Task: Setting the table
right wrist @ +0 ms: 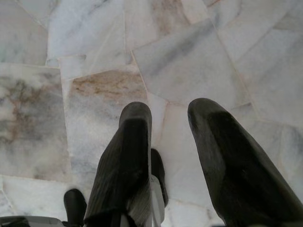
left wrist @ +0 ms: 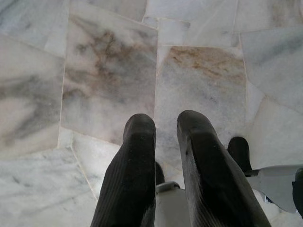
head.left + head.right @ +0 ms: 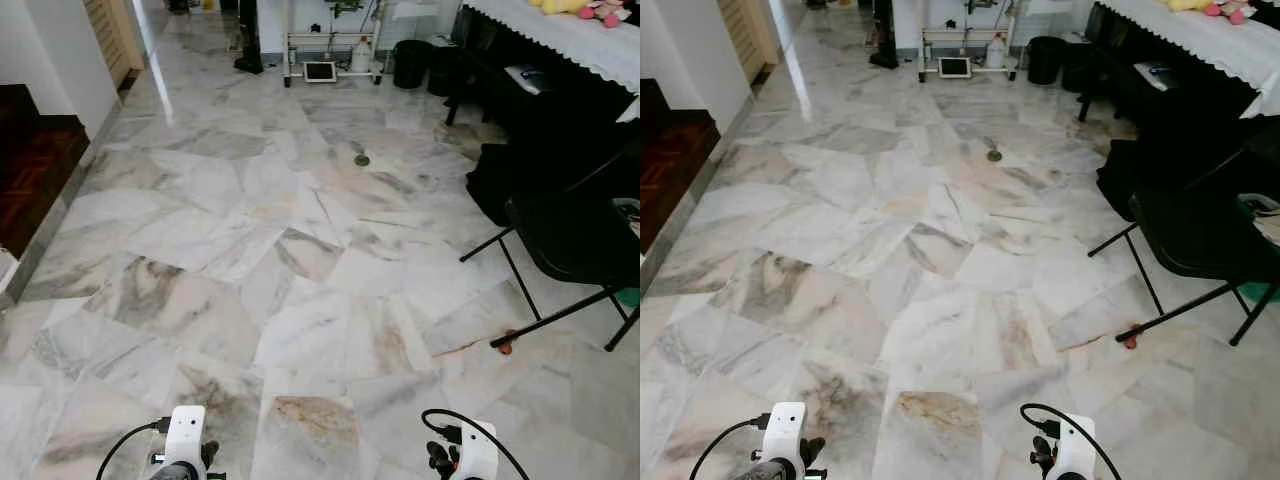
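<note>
Table (image 3: 580, 40) edges head view; wrist views show each parted tool (image 2: 165, 125) (image 1: 168, 116) over marble floor (image 3: 300, 250).

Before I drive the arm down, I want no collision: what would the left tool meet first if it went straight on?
Most likely the marble floor: the left tool points down at it, empty, with nothing between; how far cannot be judged.

I'm seeing a marble floor (image 3: 300, 260) stretching ahead, with a round drain (image 3: 361, 159) sitting in it. A black folding chair (image 3: 575, 245) is standing on it at my right, and a white cart (image 3: 330, 45) is standing at the far end.
</note>
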{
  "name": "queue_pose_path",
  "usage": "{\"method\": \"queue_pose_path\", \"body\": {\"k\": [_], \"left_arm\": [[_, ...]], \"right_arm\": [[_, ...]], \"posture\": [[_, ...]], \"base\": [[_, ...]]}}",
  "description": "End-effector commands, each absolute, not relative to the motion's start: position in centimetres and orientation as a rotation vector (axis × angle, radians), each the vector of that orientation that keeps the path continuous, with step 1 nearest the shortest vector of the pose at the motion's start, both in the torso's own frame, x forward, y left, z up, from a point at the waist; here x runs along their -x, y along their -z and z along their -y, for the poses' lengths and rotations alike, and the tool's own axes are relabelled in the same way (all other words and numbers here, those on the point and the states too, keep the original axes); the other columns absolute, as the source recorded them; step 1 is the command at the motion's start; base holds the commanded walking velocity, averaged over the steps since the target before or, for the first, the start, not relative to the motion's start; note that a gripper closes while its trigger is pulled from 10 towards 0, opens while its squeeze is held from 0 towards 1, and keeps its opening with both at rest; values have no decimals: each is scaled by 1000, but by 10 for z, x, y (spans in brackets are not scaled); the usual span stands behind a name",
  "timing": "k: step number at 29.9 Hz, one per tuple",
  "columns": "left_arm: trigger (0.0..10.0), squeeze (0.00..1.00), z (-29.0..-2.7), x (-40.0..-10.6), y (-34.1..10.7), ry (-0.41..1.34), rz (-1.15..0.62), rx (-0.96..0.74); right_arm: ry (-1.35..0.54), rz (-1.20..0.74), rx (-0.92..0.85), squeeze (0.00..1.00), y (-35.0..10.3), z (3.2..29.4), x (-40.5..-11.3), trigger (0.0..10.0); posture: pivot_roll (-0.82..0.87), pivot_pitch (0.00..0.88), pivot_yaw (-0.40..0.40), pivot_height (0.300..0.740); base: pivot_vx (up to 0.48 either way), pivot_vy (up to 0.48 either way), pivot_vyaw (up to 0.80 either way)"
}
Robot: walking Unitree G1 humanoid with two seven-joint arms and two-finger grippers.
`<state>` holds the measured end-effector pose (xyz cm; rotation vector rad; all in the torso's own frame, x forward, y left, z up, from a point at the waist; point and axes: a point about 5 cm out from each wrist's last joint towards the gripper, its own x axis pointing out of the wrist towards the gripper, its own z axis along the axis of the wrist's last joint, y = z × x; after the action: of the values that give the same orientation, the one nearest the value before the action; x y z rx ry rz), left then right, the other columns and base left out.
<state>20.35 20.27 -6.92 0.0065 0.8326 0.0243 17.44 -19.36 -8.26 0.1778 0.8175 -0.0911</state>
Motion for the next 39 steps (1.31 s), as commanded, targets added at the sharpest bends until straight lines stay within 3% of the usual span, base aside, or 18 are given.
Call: {"method": "queue_pose_path", "body": {"k": [1,11,25,39], "left_arm": [[10000,0,-207,-204,69,-32,-837,-1],[10000,0,-205,-203,69,11,-846,-80],[10000,0,-211,-199,70,8,-855,-74],[10000,0,-209,-200,70,9,-852,-57]], "right_arm": [[93,-827,-176,0,83,193,-174,10000],[91,-828,-181,0,84,189,-174,10000],[95,-831,-175,0,84,190,-173,10000],[93,-833,-174,0,84,188,-173,10000]], "posture": [[62,0,-15,740],[62,0,-10,740],[62,0,-12,740],[63,0,-12,740]], "base": [[0,0,-631],[0,-78,-634],[0,-207,-634],[0,0,-633]]}}
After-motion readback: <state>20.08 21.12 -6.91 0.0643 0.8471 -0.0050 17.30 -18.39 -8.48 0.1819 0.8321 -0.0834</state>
